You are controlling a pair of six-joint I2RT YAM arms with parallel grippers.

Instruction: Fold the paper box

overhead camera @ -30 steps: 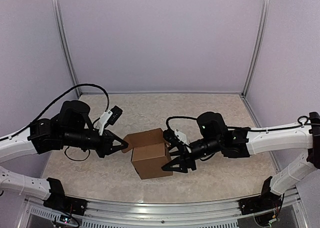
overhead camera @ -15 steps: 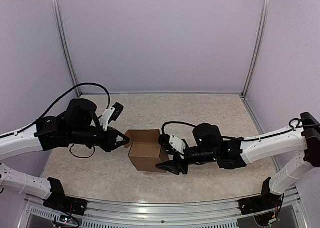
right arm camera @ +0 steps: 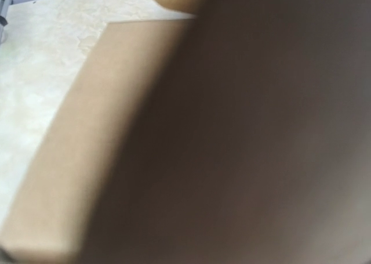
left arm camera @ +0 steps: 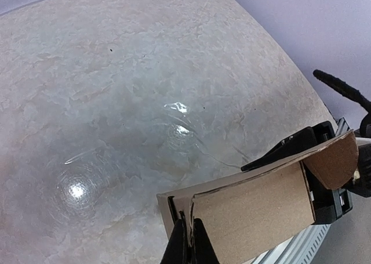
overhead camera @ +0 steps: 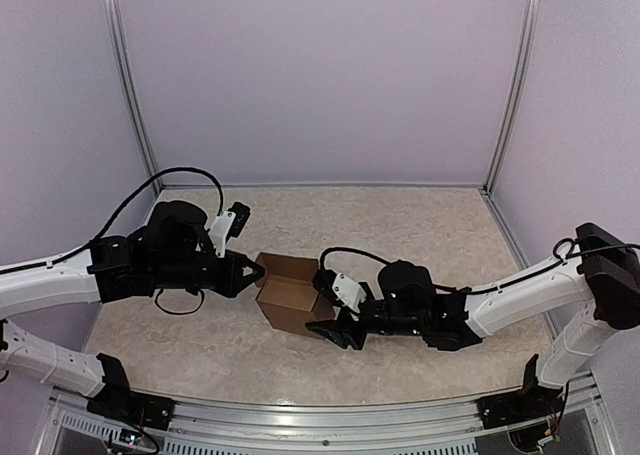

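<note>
**Half-formed carton held between two arms, above the counter**

The paper box (overhead camera: 290, 300) is held above the marbled counter (overhead camera: 430, 225), a little toward 7 o'clock from the middle. It is brown and squarish, and already stands up as a carton with its mouth open at the top. It is well inside the near metal rail (overhead camera: 320, 415).

The left gripper (overhead camera: 250, 274) reaches in from 9 o'clock and meets the box at its upper left corner. In that arm's own camera the jaws are pressed tight together, and a thin cardboard edge of the wall runs down into the slit between them. A black cable (overhead camera: 180, 175) loops over the left arm, out toward 10 o'clock.

The right gripper (overhead camera: 326, 305) comes low from 3 o'clock. Its jaws stand partly apart and straddle the right end of the box, one finger on the 12 o'clock side of that end and the other on the 6 o'clock side. Both fingers lie against the cardboard. From the left wrist, one of those black fingers (left arm camera: 284, 152) shows along the far top edge of the box. A rounded flap (left arm camera: 333, 159) sticks up at 3 o'clock beside it.

The right wrist camera is filled almost wholly with blurred brown cardboard. Only a strip of counter shows at 10 o'clock.
</note>
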